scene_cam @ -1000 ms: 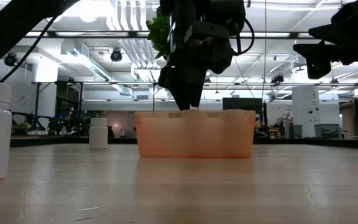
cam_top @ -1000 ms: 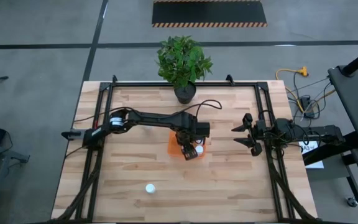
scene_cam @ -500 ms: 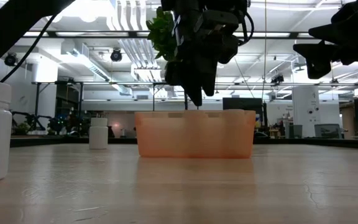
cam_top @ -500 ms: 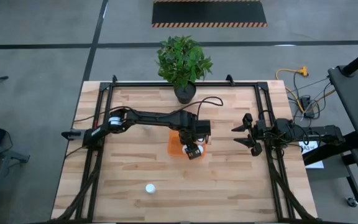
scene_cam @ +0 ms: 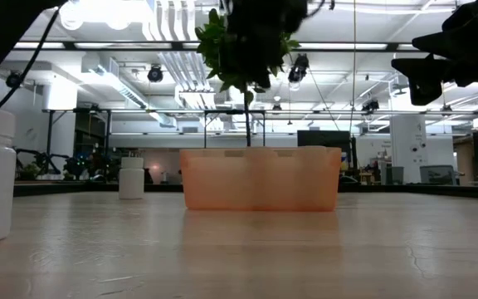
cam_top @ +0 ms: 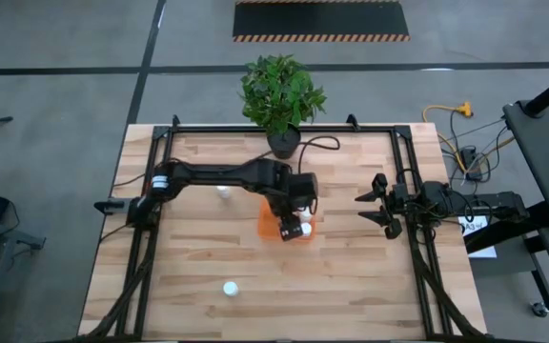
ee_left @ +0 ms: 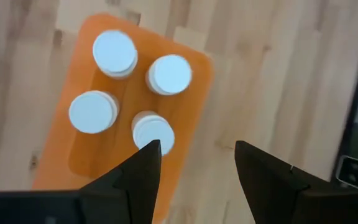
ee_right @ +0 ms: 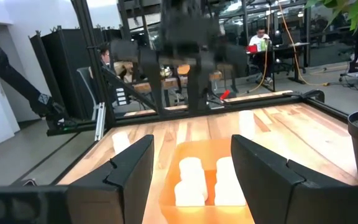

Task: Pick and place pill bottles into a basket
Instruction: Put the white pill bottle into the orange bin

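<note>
Bottles (ee_left: pixel 129 87), four, are sitting in the basket (ee_left: pixel 191 118); two (cam_top: pixel 229 287) are waiting outside. Left gripper (ee_left: pixel 194 163) is hovering spread, empty; right gripper (cam_top: pixel 377 204) likewise.

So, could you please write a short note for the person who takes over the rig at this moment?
Left end effector: open, empty, raised above the orange basket.
Right end effector: open, empty, waiting above the table's right side.
Done: four pill bottles stand in the basket.
Left: two bottles. One bottle stands near the front edge of the table, left of centre. The other bottle stands partly under the left arm, left of the basket.
Also there: a potted plant at the back edge.
</note>
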You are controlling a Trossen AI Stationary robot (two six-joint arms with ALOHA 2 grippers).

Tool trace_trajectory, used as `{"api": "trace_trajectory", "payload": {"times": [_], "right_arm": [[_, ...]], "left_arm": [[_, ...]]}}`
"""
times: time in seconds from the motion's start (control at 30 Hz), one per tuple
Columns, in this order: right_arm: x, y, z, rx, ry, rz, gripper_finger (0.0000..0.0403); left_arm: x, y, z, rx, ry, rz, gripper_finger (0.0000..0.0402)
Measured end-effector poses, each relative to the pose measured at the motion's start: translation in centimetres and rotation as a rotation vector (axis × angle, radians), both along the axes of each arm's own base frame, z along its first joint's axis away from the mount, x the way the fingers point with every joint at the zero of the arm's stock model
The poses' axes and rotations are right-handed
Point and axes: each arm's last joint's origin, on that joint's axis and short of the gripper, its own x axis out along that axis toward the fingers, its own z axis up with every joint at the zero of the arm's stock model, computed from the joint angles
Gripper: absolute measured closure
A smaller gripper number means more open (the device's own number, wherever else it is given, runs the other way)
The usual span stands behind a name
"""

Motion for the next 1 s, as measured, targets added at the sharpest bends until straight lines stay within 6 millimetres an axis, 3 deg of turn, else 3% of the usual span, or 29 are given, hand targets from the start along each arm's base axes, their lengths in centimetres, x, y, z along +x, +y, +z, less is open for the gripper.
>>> {"api": "trace_trajectory", "payload": {"times": [0.23, 0.5, 0.7, 1.0], "right_arm": [[0.0, 0.0, 0.0, 0.0, 0.001, 0.0, 0.0199], [0.0, 0.0, 0.0, 0.001, 0.002, 0.0, 0.0199], [0.0, 0.0, 0.0, 0.001, 0.0, -0.001, 0.0199], [0.0, 0.0, 0.0, 0.002, 0.001, 0.0, 0.0199]], "left_arm": [[-2.9, -1.0, 4.2, 0.04, -0.113, -0.123, 0.0214], [-5.9, -3.3, 7.0, 0.095, -0.193, -0.312, 0.0214], [-8.1, -5.4, 6.4, 0.103, -0.169, -0.42, 0.0214], [-11.9, -8.3, 3.5, 0.088, -0.072, -0.52, 0.0214]]}}
